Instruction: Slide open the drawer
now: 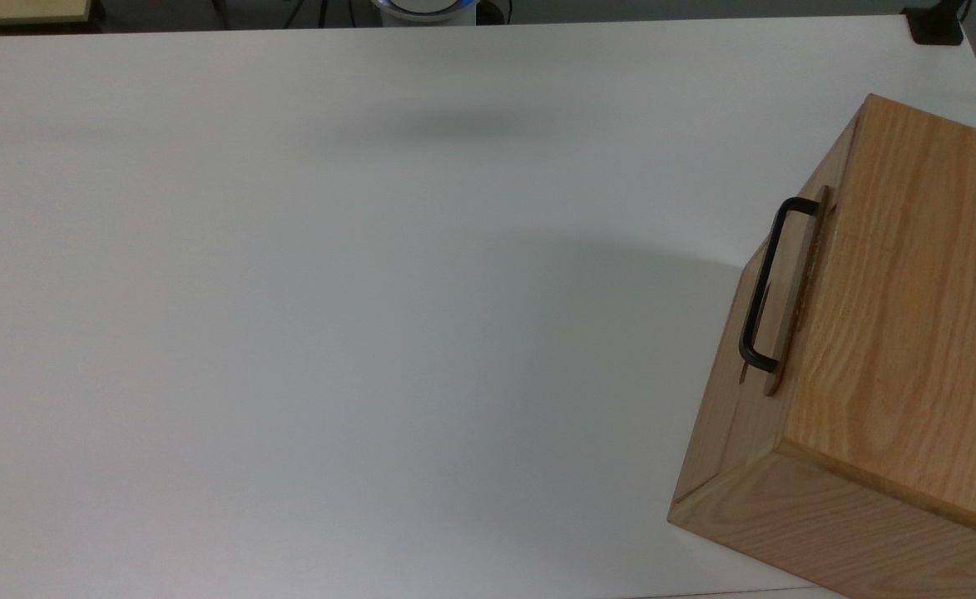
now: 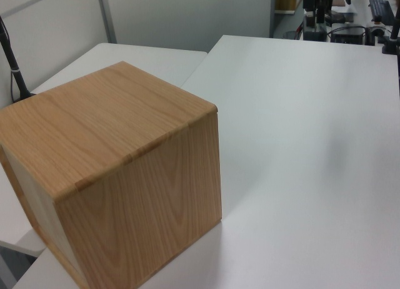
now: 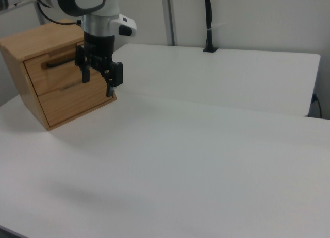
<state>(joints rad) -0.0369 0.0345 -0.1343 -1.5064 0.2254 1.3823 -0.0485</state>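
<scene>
The drawer (image 3: 49, 72) is the upper front panel of an oak-grain cabinet (image 3: 36, 42) at the right view's left. Its black bar handle (image 3: 61, 61) runs across the panel. The panel sits close against the cabinet face. My gripper (image 3: 98, 82) hangs open and empty, pointing down, and overlaps the cabinet's right front corner in the right view. How far it stands from the handle I cannot tell. In the top view the handle (image 1: 766, 283) and the drawer front (image 1: 802, 291) face left from the cabinet (image 1: 904, 333). The left view has the cabinet's plain back and side (image 2: 112, 176).
The white table (image 1: 329, 333) stretches wide to the left of the cabinet in the top view. The arm's base (image 1: 425, 8) sits at its far edge and a black clamp (image 1: 935, 27) at the far right corner. A black pole (image 3: 209, 21) rises behind the table.
</scene>
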